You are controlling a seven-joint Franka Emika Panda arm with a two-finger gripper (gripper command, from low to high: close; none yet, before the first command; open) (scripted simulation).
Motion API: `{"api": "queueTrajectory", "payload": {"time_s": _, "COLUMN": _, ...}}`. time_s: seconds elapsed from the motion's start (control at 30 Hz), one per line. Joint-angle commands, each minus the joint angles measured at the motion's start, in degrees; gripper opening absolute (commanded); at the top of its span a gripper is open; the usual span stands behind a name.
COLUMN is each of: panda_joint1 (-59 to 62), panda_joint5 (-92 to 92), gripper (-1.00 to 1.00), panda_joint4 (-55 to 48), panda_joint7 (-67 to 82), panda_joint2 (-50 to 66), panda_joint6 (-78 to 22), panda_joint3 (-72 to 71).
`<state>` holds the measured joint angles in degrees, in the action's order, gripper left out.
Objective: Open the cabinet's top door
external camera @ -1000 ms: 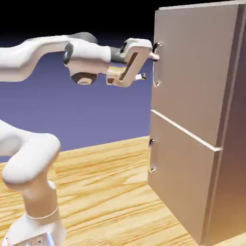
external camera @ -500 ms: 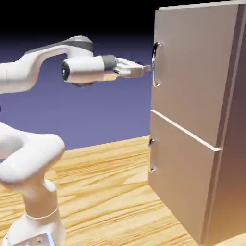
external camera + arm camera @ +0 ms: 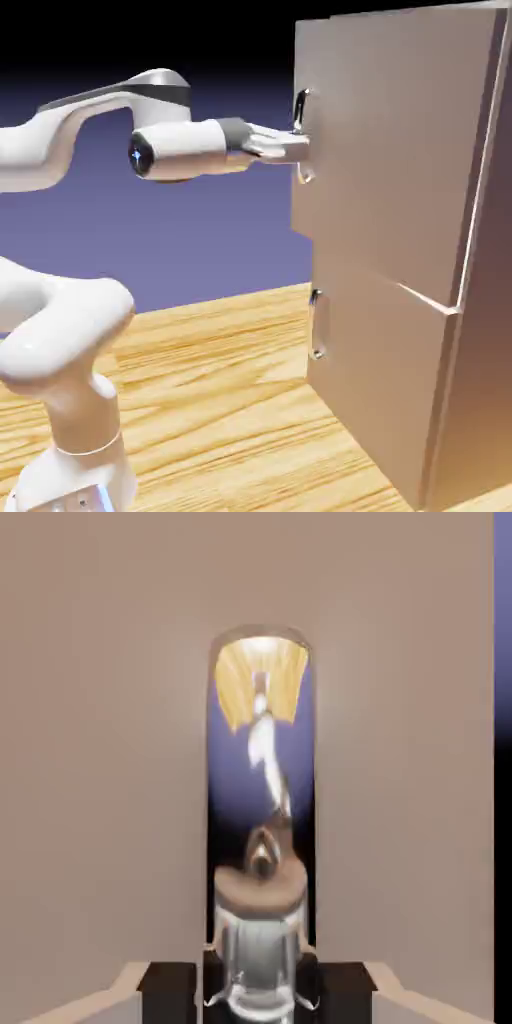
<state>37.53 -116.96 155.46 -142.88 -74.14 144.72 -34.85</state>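
The tall grey-brown cabinet (image 3: pixel 485 300) stands at the exterior view's right. Its top door (image 3: pixel 400 140) is swung slightly out, so its handle edge stands proud of the panel below. My gripper (image 3: pixel 298 148) reaches in level from the left and is shut on the door's vertical silver bar handle (image 3: pixel 301 125). In the hand view that shiny handle (image 3: pixel 262 812) runs upright through the middle, and my gripper (image 3: pixel 258 990) clamps it at the bottom edge. The door panel (image 3: pixel 100 762) fills most of the rest of that view.
Under the top door sits the lower door (image 3: pixel 380 390), closed, with a small handle (image 3: pixel 316 325) at its left edge. The wooden table (image 3: pixel 220 400) stretches between the arm's base (image 3: pixel 75 440) and the cabinet.
My gripper has gone from open to shut on the handle. The top door's handle edge has swung out toward the exterior view's left, and the hand moved with it.
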Motion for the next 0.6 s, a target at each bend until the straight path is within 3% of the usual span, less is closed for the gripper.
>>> {"api": "queueTrajectory", "payload": {"time_s": 0.0, "panda_joint1": -1.26, "panda_joint5": 1.59, "gripper": -1.0, "panda_joint4": 1.25, "panda_joint7": 0.08, "panda_joint2": -0.75, "panda_joint6": -1.57, "panda_joint3": 2.07}}
{"api": "queueTrajectory", "payload": {"time_s": 0.57, "panda_joint1": -8.87, "panda_joint5": 32.91, "gripper": -1.0, "panda_joint4": 9.95, "panda_joint7": 0.55, "panda_joint2": -7.76, "panda_joint6": -26.88, "panda_joint3": 37.38}}
